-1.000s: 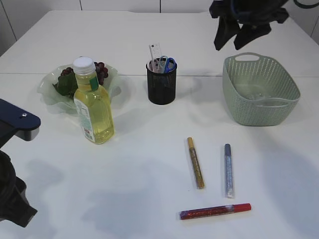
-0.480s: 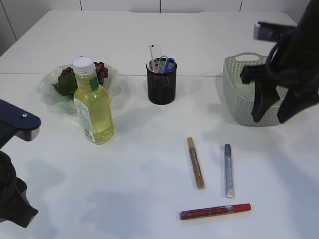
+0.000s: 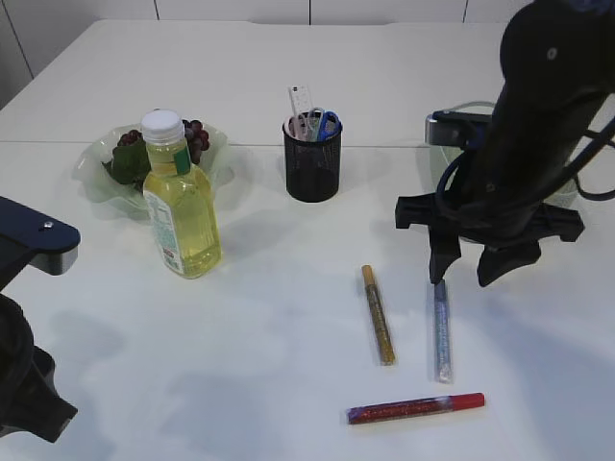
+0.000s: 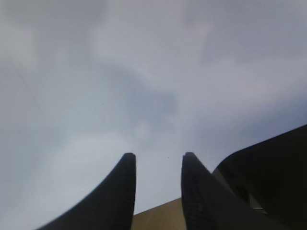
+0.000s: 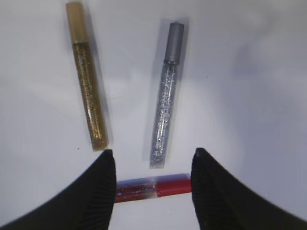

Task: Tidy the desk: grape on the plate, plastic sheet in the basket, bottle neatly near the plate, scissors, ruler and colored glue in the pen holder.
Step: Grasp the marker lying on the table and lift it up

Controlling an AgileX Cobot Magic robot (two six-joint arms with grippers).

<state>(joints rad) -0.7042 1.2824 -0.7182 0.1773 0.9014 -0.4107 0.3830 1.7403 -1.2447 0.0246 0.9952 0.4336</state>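
Three colored glue pens lie on the white table: gold, silver and red. My right gripper hangs open just above them, the silver pen's lower end and the red pen showing between its fingers, gripping nothing. The black mesh pen holder holds the scissors and the ruler. Grapes lie on the green plate, the yellow bottle upright in front of it. My left gripper is open and empty. The plastic sheet is hidden.
The green basket stands at the back right, mostly hidden behind my right arm. My left arm sits at the table's front left corner. Bare white table lies between the bottle and the glue pens.
My right arm has swung from above the basket at the back down and forward, and now hangs over the glue pens. The left arm and all the objects have stayed put.
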